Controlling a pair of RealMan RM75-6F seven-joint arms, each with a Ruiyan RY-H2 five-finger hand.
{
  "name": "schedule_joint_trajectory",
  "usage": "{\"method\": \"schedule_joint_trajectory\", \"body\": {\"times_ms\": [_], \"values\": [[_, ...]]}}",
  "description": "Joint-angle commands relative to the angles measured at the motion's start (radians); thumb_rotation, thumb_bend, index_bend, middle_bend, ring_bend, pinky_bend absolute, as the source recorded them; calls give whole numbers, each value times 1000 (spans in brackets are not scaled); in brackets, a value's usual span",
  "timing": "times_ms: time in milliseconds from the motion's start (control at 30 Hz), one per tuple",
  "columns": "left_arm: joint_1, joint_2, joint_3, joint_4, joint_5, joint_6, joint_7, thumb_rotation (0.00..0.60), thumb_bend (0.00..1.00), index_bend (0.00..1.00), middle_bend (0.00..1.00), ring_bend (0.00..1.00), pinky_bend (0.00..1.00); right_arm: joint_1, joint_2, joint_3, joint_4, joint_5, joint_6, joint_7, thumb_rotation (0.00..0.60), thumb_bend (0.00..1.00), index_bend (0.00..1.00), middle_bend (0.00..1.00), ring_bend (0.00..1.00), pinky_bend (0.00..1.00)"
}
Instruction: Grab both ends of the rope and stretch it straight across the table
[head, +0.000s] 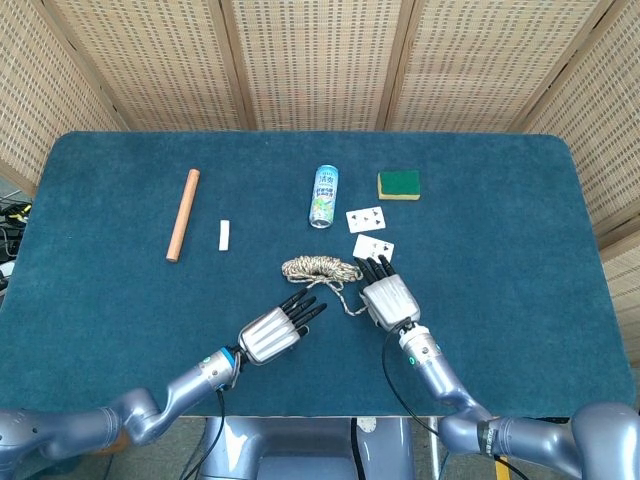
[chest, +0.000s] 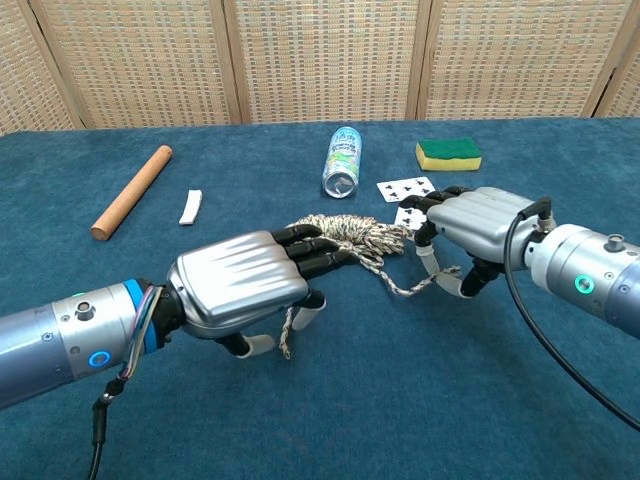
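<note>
The speckled tan rope (chest: 345, 235) lies bunched in the middle of the blue bench (head: 520, 240). The right hand (chest: 478, 228) pinches one rope end. The left hand (chest: 245, 285) sits over the other end, fingers loosely spread, holding nothing yet. Next, I think it must close on that end.

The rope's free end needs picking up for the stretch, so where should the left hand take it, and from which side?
Grip the rope by its loose tail, from above. That tail lies flat, clear of the coil, and the left hand is right over it.
</note>
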Motion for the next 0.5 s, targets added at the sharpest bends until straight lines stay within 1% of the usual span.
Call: {"method": "schedule_joint_trajectory", "body": {"times_ms": [33, 367, 500], "values": [[-9, -13, 4, 10, -12, -7, 11, 600, 311, 501, 0, 0, 0, 1, 0, -2, 3, -2, -1, 3, 600, 498, 645, 0, 0, 0], [-27, -26, 19, 25, -39, -9, 36, 600, 322, 500, 0, 0, 0, 2, -10, -6, 28, -7, -10, 26, 600, 498, 645, 0, 0, 0], [-29, -27, 26, 29, -49, -7, 38, 600, 328, 518, 0, 0, 0, 2, -12, -6, 33, -10, -10, 31, 600, 498, 645, 0, 0, 0]]}}
